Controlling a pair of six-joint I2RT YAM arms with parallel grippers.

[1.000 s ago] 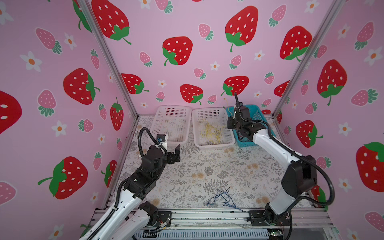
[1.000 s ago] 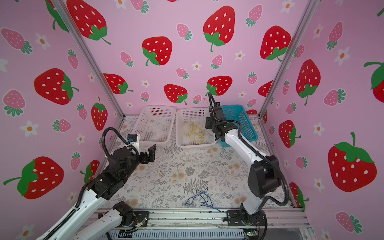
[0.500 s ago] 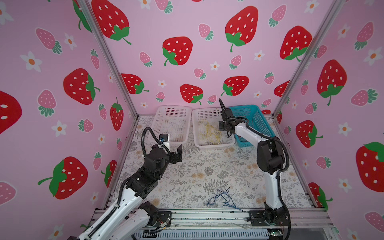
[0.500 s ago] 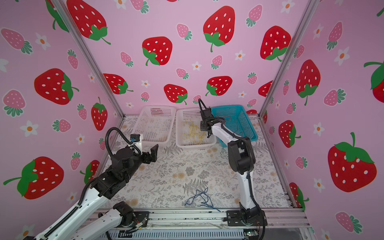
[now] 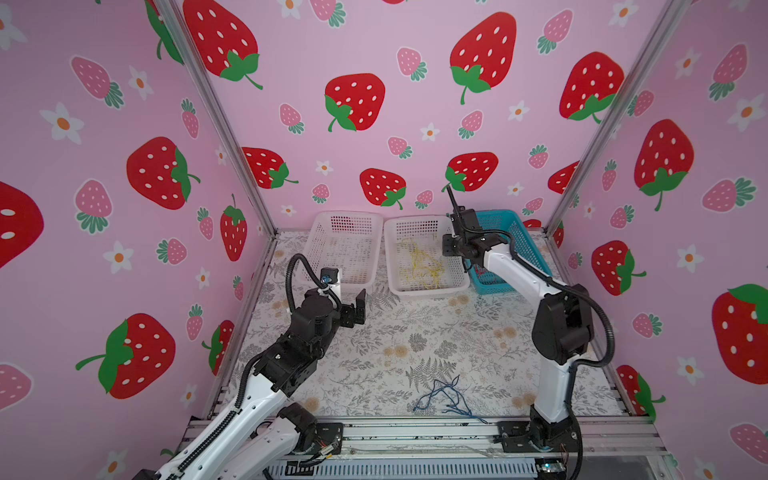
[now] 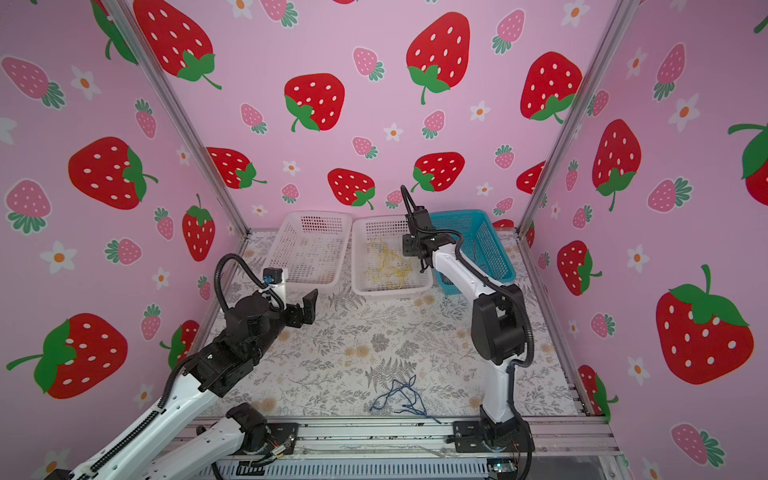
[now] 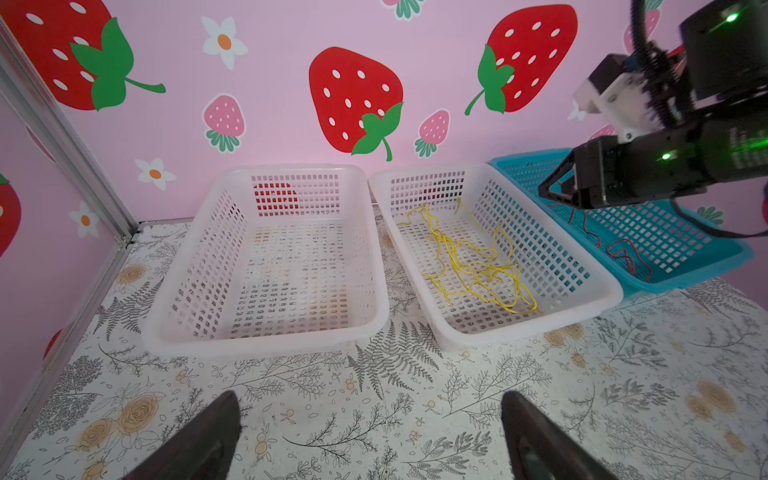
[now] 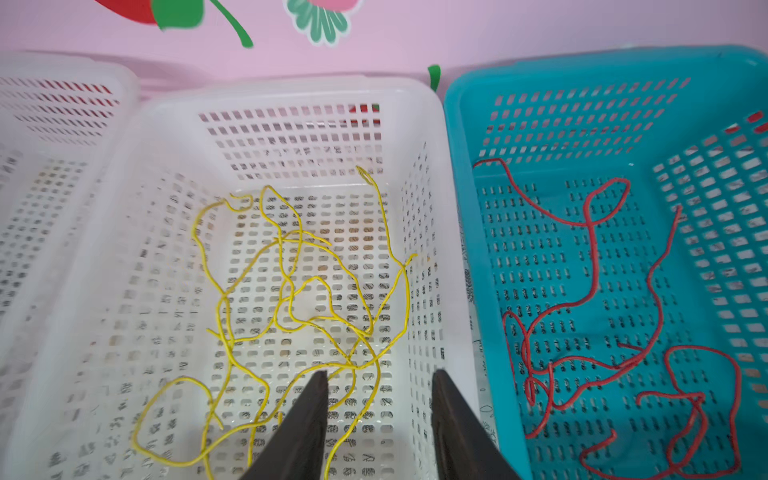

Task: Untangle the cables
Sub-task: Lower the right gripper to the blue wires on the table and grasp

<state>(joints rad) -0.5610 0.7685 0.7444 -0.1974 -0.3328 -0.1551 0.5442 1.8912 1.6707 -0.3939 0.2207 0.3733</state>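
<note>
- Matt, smooth printed covering: the tabletop (image 7: 415, 399).
- Smooth, faintly translucent perforated plastic: the white corner basket (image 7: 257, 343) and the white middle basket (image 7: 528, 326) along the tabletop's back edge.
- Glossier perforated plastic: the teal basket (image 8: 602, 59).
- Smooth plastic-sheathed wire with a slight sheen: the yellow cables (image 8: 226, 307) and the red cables (image 8: 593, 257).
- Brushed bare metal: the front rail (image 5: 415, 434).

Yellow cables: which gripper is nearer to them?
Right. The right gripper is above the yellow cables in the middle basket; the left gripper is farther off, before the empty basket.
</note>
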